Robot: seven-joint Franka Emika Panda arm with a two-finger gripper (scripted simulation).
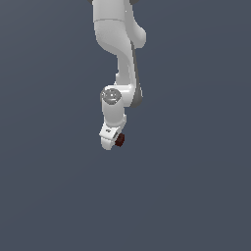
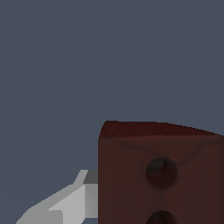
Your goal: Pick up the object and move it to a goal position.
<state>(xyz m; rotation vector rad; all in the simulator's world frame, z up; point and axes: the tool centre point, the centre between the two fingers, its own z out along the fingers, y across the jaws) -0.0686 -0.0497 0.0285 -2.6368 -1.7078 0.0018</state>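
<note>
The object [image 1: 120,139] is a tiny dark red-brown block at the tip of my white gripper [image 1: 115,141], on the side toward the exterior view's right. In the wrist view the object [image 2: 153,148] fills much of the frame, showing a face with two dark round holes. One grey-white finger [image 2: 70,203] lies against its side; the other finger is hidden behind the block. The gripper looks shut on the object, with the arm [image 1: 120,59] reaching down from the top of the exterior view.
A plain dark grey-blue surface [image 1: 196,196] fills both views, with no other objects, edges or goal marker visible.
</note>
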